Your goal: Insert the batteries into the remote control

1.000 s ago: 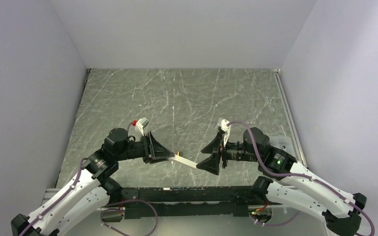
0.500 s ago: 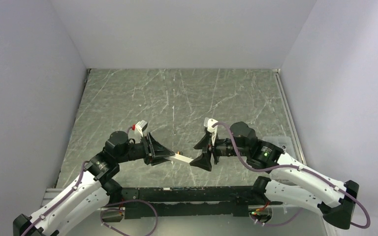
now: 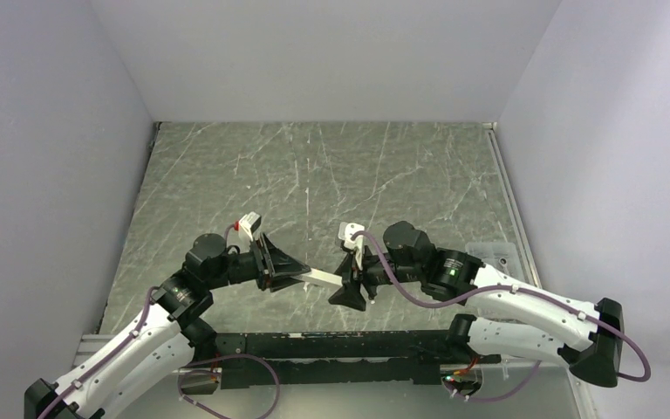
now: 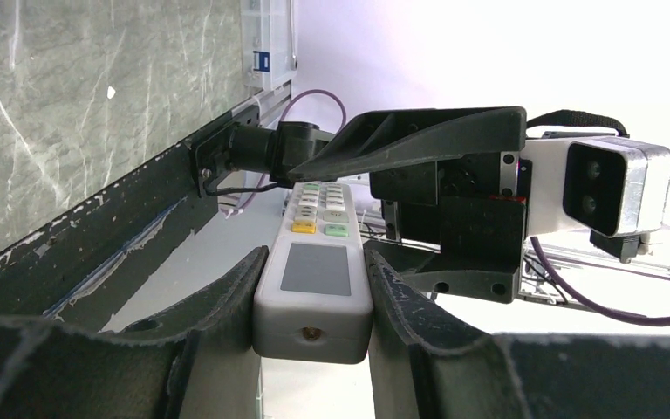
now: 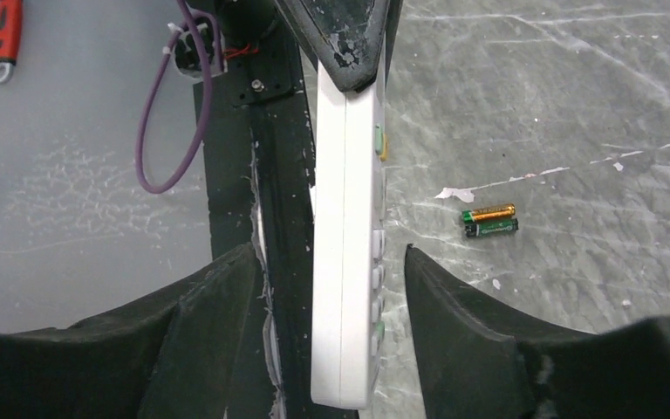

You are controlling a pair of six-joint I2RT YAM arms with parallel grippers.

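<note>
My left gripper (image 3: pixel 301 275) is shut on the screen end of the white remote control (image 3: pixel 323 278) and holds it above the table. In the left wrist view the remote (image 4: pixel 314 271) sits clamped between both fingers, button side showing. My right gripper (image 3: pixel 349 281) is open around the remote's other end; in the right wrist view the remote (image 5: pixel 346 253) stands on edge between the spread fingers, touching neither. The two batteries (image 5: pixel 489 220), one gold-green and one dark green, lie side by side on the table beyond the remote.
The marbled grey table (image 3: pixel 314 175) ends at a black front rail (image 5: pixel 235 157). A clear plastic box (image 3: pixel 493 253) sits at the right edge. A red-handled tool (image 5: pixel 4 35) lies below the table level.
My right gripper has moved left along the remote until its open fingers straddle the remote's free end. The left gripper holds the remote in about the same place.
</note>
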